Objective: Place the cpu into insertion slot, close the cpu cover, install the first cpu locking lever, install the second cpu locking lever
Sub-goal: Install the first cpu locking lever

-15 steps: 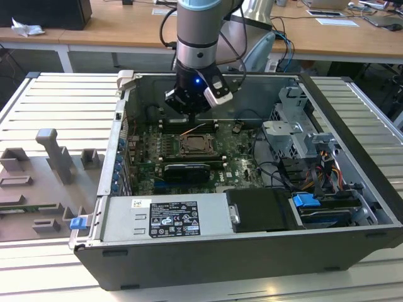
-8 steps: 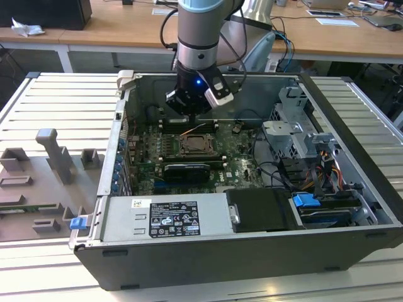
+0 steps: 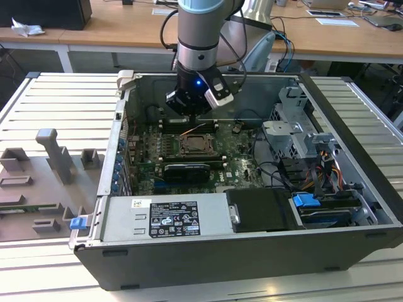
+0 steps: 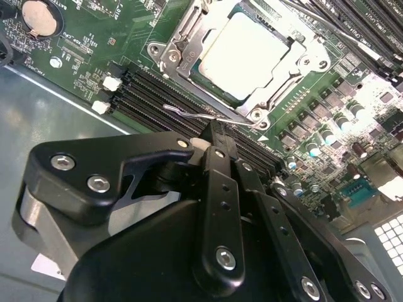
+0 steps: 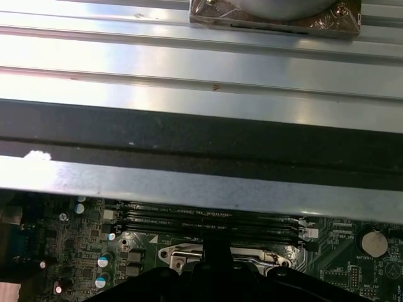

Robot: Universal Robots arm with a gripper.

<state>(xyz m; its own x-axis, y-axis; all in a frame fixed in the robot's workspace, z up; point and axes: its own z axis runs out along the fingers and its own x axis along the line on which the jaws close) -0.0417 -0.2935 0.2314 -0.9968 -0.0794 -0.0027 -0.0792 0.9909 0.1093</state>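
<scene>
The cpu (image 4: 249, 50) lies flat in the insertion slot (image 3: 196, 144), its pale metal top showing through the cut-out of the cpu cover (image 4: 189, 53), which lies down over it. A thin wire locking lever (image 4: 189, 113) runs along the socket's back edge, standing out from the frame. My gripper (image 4: 215, 129) is shut with nothing between its fingers, and its tip is right at this lever. In the exterior view the gripper (image 3: 191, 118) hangs just behind the socket inside the computer case. In the first wrist view the socket frame (image 5: 182, 257) shows right by the gripper tip (image 5: 216, 250).
Black memory slots (image 4: 157, 94) run beside the socket. A coin battery (image 4: 38, 16) sits on the green board. The case's metal wall (image 5: 201, 182) rises close behind the gripper. Drive cages and cables (image 3: 302, 151) fill the exterior view's right; the power supply (image 3: 170, 217) lies in front.
</scene>
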